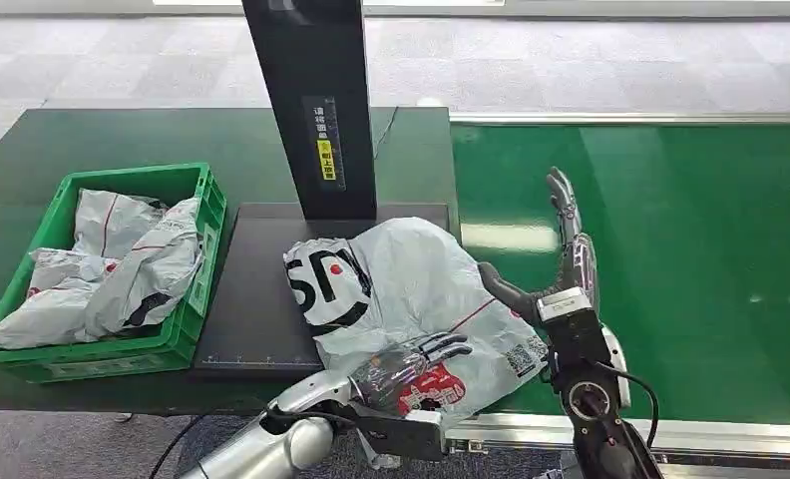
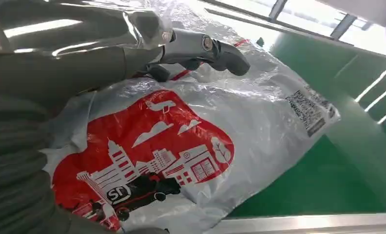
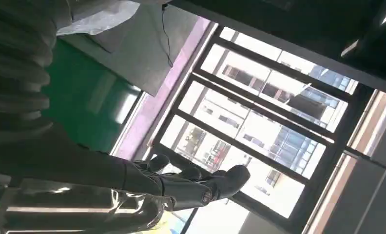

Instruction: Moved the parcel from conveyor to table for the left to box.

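A grey plastic parcel (image 1: 411, 289) with black lettering and a red print (image 2: 147, 151) lies across the dark scale plate (image 1: 256, 299) and the edge of the green conveyor (image 1: 670, 249). My left hand (image 1: 411, 361) rests flat on the parcel's near end, fingers stretched out over the red print; in the left wrist view its fingers (image 2: 201, 48) lie on the plastic. My right hand (image 1: 561, 259) stands open just right of the parcel, fingers pointing up and thumb toward the bag. The right wrist view shows the right hand (image 3: 191, 183) with nothing in it.
A green crate (image 1: 112, 269) holding several grey parcels sits on the dark green table at the left. A black post (image 1: 316, 100) with a yellow label rises from the back of the scale plate. The conveyor's metal rail (image 1: 591, 429) runs along the near edge.
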